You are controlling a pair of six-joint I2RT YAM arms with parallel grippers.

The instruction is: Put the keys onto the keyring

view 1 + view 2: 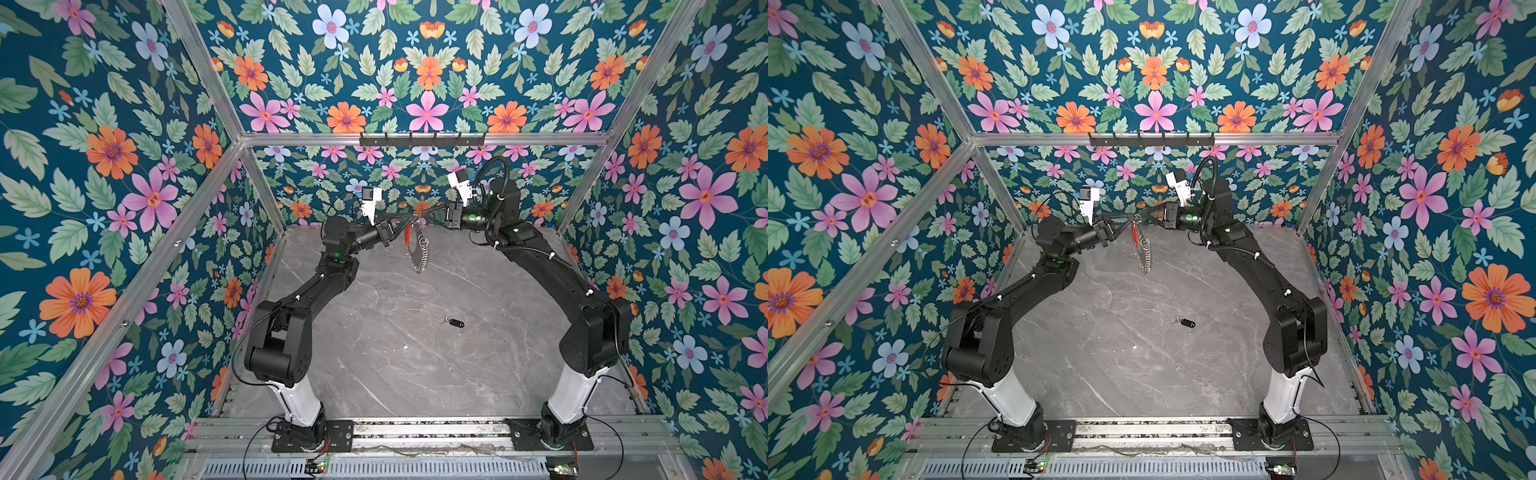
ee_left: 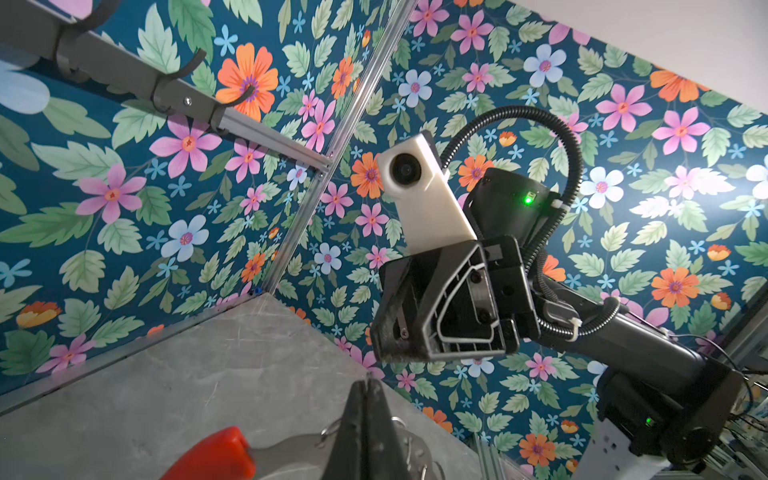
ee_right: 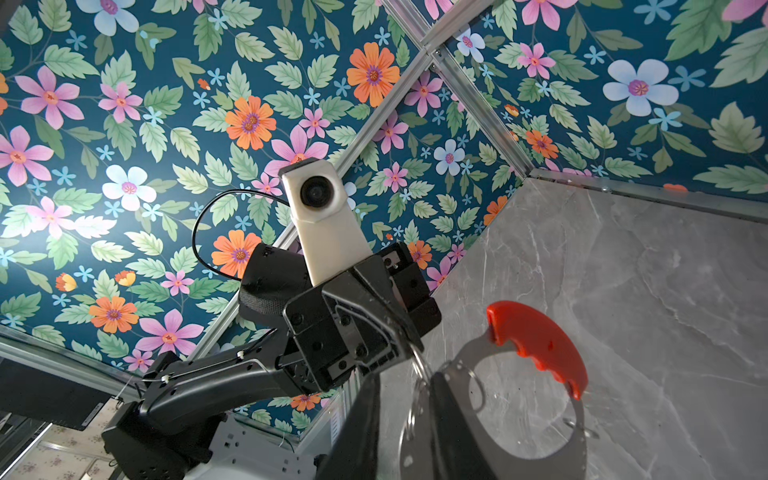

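Holding the keyring (image 1: pixel 413 253) aloft, the left gripper (image 1: pixel 409 221) has its jaws clamped on the disc's upper rim. The right gripper (image 1: pixel 424 215) meets it there, jaws slightly apart around a silver loop (image 3: pixel 417 374); whether they pinch it cannot be told. The black key tag (image 1: pixel 456 323) lies on the table (image 1: pixel 365 365), well apart, so threading seems not yet begun

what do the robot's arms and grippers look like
Both black: left arm and right arm, with white base segments and green lights. Black wedges: left gripper and right gripper, with white camera housings. A ribbed black cable follows the right arm.
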